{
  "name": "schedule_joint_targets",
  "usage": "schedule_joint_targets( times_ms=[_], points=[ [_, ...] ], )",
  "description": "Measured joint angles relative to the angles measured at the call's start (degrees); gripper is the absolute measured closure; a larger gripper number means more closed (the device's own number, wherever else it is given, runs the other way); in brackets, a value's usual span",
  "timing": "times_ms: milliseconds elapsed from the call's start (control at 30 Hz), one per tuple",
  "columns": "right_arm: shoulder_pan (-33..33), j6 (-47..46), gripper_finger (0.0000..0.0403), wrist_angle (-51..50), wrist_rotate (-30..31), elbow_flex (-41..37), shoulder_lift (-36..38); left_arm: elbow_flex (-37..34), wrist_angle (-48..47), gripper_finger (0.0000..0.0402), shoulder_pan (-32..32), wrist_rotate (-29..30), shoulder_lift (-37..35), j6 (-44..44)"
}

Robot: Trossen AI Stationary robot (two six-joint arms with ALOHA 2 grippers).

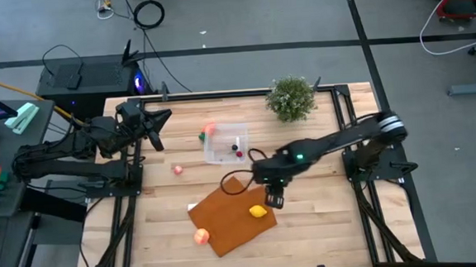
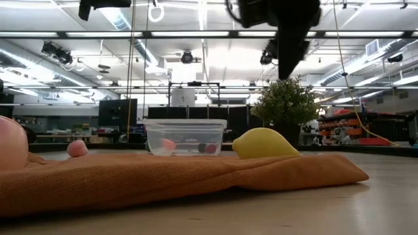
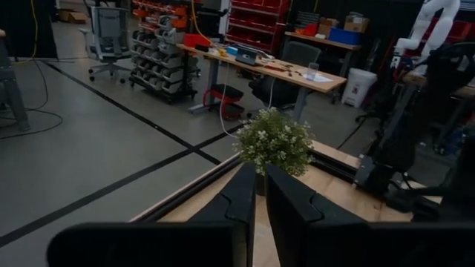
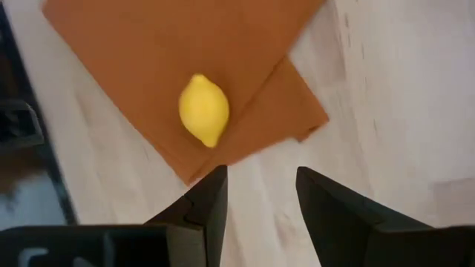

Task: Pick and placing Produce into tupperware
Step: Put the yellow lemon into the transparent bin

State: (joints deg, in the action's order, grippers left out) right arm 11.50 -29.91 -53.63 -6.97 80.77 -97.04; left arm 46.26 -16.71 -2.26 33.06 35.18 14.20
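A yellow lemon [image 1: 259, 211] [image 4: 204, 110] lies on the orange-brown mat [image 1: 231, 217], near its right edge. My right gripper [image 1: 273, 199] [image 4: 260, 182] hangs open in the air just right of the lemon, pointing steeply down with nothing between its fingers. The clear tupperware [image 1: 226, 142] [image 2: 185, 136] stands beyond the mat with a red piece [image 1: 239, 153] and a dark piece [image 1: 235, 146] inside. A peach-orange fruit [image 1: 201, 236] rests on the mat's near left part. My left gripper [image 1: 156, 126] [image 3: 260, 174] waits shut, high at the far left, pointing level.
A pink piece [image 1: 177, 169] lies on the bare wood left of the tupperware; a green piece [image 1: 202, 136] and a pink-orange piece [image 1: 211, 128] sit by its far left corner. A bushy potted plant [image 1: 292, 97] stands at the far edge. Bare wood shows right of the mat.
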Motion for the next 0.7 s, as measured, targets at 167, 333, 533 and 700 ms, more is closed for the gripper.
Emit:
schedule_joint_targets(
  times_ms=[167,333,533,700],
  points=[
    [2.69,-7.99,0.0271,12.75,2.31,-10.64,6.38,0.00,-0.03,0.0368,0.00,-0.02,0.01,0.00],
    [5.00,-7.93,0.0271,15.97,2.46,-13.86,5.98,0.00,0.07,0.0367,0.00,0.00,0.00,0.02],
    [4.53,-4.91,0.0271,18.88,3.02,-13.88,2.45,0.00,0.09,0.0363,0.00,0.00,0.04,0.15],
    [2.80,-0.33,0.0269,20.53,0.77,-13.88,-0.56,0.00,0.14,0.0371,-0.01,0.00,0.04,0.15]
  ],
)
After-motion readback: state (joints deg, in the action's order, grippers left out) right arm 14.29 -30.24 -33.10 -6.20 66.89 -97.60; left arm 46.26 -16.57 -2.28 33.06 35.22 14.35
